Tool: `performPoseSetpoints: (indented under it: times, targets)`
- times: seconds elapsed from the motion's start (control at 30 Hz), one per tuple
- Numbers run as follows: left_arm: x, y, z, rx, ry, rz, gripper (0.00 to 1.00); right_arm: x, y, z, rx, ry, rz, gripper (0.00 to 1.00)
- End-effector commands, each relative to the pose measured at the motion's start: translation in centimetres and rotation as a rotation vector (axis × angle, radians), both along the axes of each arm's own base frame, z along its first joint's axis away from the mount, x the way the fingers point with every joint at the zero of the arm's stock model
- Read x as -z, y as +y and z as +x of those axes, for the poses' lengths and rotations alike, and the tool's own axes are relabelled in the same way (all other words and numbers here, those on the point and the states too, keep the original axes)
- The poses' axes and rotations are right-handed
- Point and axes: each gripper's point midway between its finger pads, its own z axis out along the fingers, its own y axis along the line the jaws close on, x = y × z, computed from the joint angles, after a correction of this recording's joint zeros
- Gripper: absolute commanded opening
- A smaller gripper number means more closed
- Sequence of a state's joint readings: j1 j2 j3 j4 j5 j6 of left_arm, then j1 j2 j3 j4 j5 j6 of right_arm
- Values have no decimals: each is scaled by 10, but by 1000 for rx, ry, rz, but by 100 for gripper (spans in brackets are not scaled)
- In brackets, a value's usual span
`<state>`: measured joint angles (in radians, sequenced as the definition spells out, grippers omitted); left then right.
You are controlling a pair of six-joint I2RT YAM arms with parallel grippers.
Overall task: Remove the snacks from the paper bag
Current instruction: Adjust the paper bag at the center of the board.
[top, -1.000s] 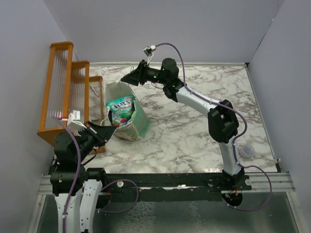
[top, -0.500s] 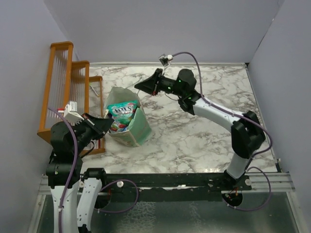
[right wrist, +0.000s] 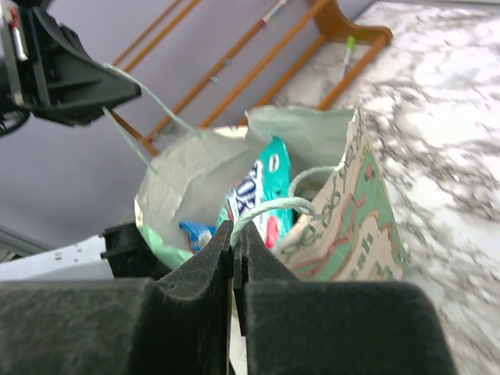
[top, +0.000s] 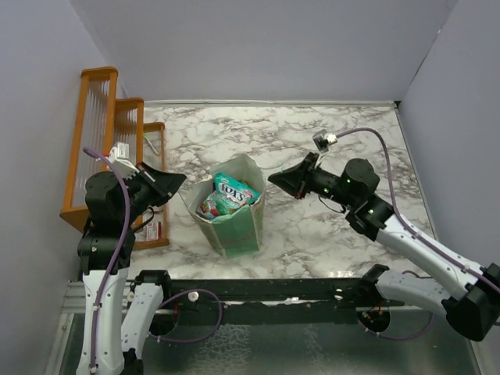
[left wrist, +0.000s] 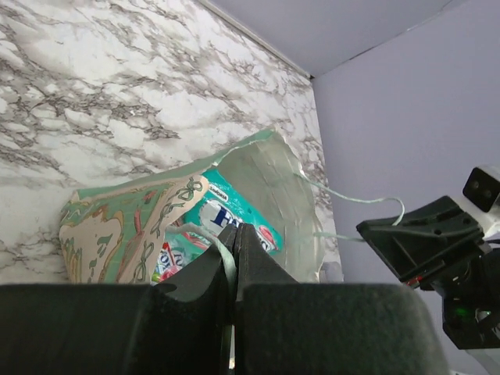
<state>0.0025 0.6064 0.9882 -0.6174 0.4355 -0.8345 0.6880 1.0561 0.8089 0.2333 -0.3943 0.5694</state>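
At mid-tabletop (top: pixel 328 226) the bag (top: pixel 238 230) stands upright, mouth held wide. The left gripper (top: pixel 180 180) at its 9 o'clock and the right gripper (top: pixel 272 179) at 3 o'clock are each pinched onto a handle (right wrist: pixel 266 207). All visible snacks (top: pixel 234 194) lie inside, so the bag is opened but none are out yet.

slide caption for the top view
Left gripper and right gripper hold the handles of the paper bag apart, snacks inside.

The left arm (top: pixel 105 207) and right arm (top: pixel 414 246) share one build — glossy white tubular links between chunky black joint housings. A thin purple cable (top: pixel 366 130) loops over each from a small white wrist module (top: pixel 323 141). The left gripper (top: pixel 173 181) and right gripper (top: pixel 275 180) have matte black wedge fingers (left wrist: pixel 195 289), possibly foam-faced.
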Motion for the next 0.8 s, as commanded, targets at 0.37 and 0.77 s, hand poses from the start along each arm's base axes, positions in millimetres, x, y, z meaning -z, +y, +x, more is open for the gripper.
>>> performPoseSetpoints:
  times: [0.37, 0.77]
  targets:
    - [-71, -12, 29, 107, -267, 52, 0, 56, -84, -21, 245, 67, -355, 52]
    - [-108, -31, 48, 287, -370, 130, 0, -30, -101, -12, 309, 3, -455, 76]
